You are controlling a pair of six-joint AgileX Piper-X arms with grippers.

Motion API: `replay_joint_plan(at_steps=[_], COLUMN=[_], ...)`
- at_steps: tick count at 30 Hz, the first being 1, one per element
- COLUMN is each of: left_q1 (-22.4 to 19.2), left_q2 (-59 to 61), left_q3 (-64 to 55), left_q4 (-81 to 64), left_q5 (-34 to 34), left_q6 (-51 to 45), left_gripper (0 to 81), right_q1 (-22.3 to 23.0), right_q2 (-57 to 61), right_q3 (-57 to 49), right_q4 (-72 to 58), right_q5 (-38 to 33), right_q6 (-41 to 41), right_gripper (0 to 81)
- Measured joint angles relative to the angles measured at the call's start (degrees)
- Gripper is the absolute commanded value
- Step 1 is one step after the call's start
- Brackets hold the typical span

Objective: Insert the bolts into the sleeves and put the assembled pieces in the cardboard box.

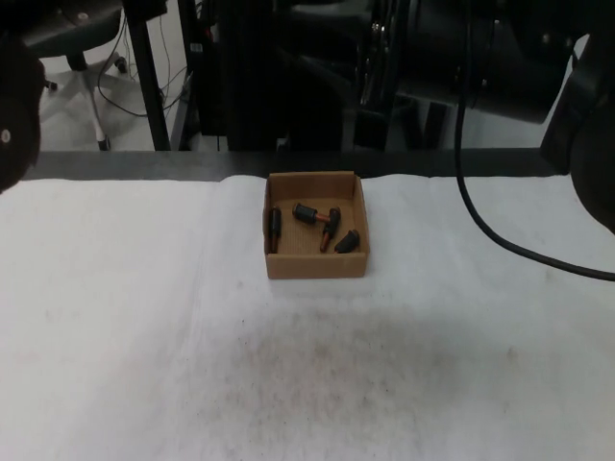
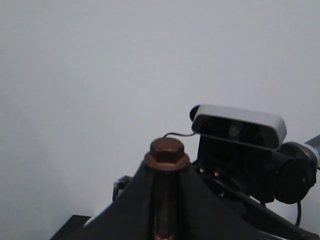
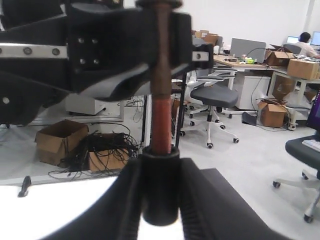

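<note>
In the left wrist view my left gripper [image 2: 166,177] is shut on a copper bolt [image 2: 166,155], whose hex head sticks out past the black fingertips. My right gripper [image 3: 160,175] is shut on a black sleeve [image 3: 160,192]. The bolt's reddish shaft [image 3: 161,105] runs into the sleeve's open end, and the left gripper [image 3: 160,30] holds it farther up. The cardboard box [image 1: 316,265] sits mid-bench on the white cloth. Several assembled pieces [image 1: 331,229] lie inside it.
A black cable [image 1: 500,235] trails over the cloth to the right of the box. Dark arm parts show at the left edge [image 1: 12,106] and right edge [image 1: 586,115] of the high view. The right arm's wrist camera [image 2: 239,127] sits behind the bolt.
</note>
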Motion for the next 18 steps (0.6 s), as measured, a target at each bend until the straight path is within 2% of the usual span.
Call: replay_joint_plan(at_steps=[13,15,18], left_q1=[0.0,0.0,0.0], left_q2=[0.0,0.0,0.0], left_q3=[0.16,0.16,0.16], left_q4=[3.86,4.03,4.48], left_q5=[1.55,1.52,1.72], left_q6=[1.51,1.73,1.76], left_gripper=[0.9,7.3,29.2], right_q1=[0.0,0.0,0.0], right_q2=[0.0,0.0,0.0], right_q3=[0.0,0.0,0.0], right_q4=[-1.16,-1.16,-1.16], right_q5=[-0.49,-0.49,-0.49], right_q6=[0.34,0.34,0.39], right_gripper=[0.8,0.8,0.8])
